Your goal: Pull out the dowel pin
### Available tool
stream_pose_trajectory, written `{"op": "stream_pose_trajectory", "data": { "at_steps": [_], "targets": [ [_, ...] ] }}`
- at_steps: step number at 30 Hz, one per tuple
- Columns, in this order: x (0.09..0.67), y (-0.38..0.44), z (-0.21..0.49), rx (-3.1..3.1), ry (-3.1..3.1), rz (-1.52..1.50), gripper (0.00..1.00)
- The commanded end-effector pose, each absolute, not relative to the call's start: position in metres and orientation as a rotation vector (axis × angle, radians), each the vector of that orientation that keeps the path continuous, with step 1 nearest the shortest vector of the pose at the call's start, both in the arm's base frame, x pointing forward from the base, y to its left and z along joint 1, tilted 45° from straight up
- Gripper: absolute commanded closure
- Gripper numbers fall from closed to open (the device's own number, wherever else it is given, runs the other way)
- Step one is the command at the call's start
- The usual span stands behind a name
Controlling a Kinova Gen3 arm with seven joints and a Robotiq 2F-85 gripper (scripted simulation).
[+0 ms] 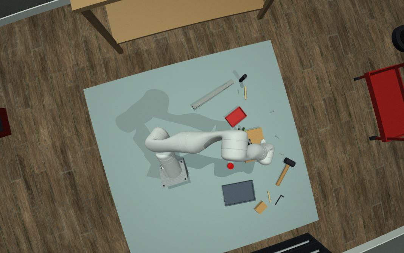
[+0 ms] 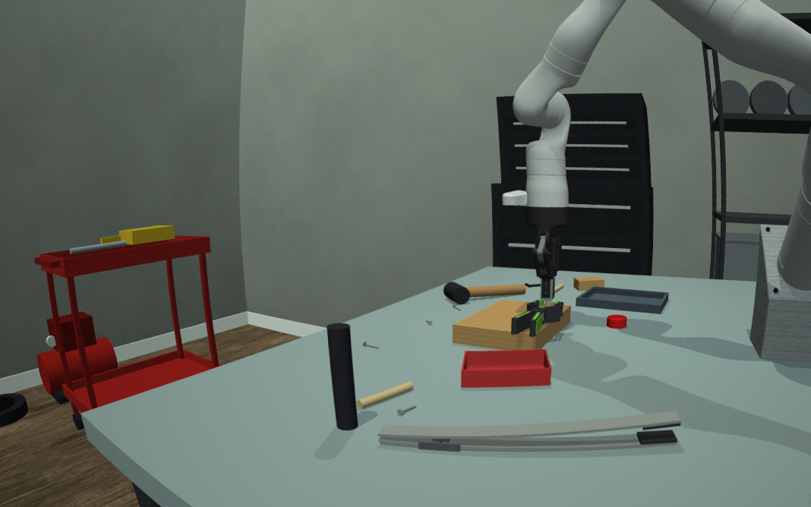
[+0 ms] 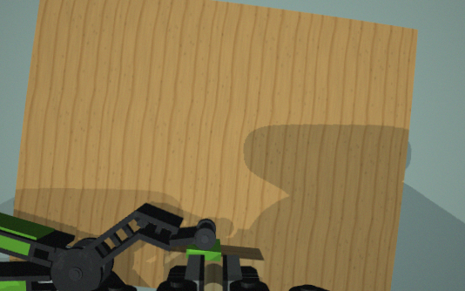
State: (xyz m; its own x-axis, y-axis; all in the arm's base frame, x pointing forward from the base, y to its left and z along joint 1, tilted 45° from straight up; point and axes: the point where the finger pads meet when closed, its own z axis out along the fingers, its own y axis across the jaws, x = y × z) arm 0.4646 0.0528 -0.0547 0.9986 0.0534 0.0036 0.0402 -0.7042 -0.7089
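pincer (image 2: 547, 291) points straight down over the board's (image 2: 487, 327) near-arm edge, pressed almost together. we read it as pinching the pin (image 3: 212, 279): a pale stub shows between the fingertips in the wrist view. we cannot tell whether the pin's lower end is in its hole.

directly under it sits the black-and-green clamp (image 2: 534, 318), on the board's edge, handles sticking out toward the red tray (image 2: 505, 367). in the wrist view its arm (image 3: 131, 233) runs in from the left to a green pad (image 3: 202, 253), just above the fingertips. a thin brown slab (image 3: 244, 253) pokes out beside that pad; we can't tell if it is the block or the stop.

the board lies flat on the worktop (image 2: 239, 418). around it:
- red tray, just beside the board
- red cap (image 2: 616, 321) and grey tray (image 2: 622, 298), toward the arm base (image 2: 771, 335)
- mallet (image 2: 487, 291) behind the board
- small wood piece (image 2: 588, 282) behind the grey tray
- spare dowel (image 2: 386, 394) near an upright black cylinder (image 2: 342, 376), well apart from the board
- long grey strip (image 2: 526, 433) at the worktop's front
- a few loose screws (image 2: 406, 410)
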Motion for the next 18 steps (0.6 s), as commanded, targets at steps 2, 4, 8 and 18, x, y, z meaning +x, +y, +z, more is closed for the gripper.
{"op": "stream_pose_trajectory", "data": {
  "at_steps": [2,4,8,18],
  "targets": [
    [0.4657,0.0519,-0.0551,-2.354,-0.078,0.009,0.9],
    [0.4657,0.0519,-0.0551,-2.354,-0.082,0.007,0.9],
    [0.4657,0.0519,-0.0551,-2.354,-0.089,0.004,0.9],
    [0.4657,0.0519,-0.0551,-2.353,-0.104,-0.002,0.9]
  ]
}}
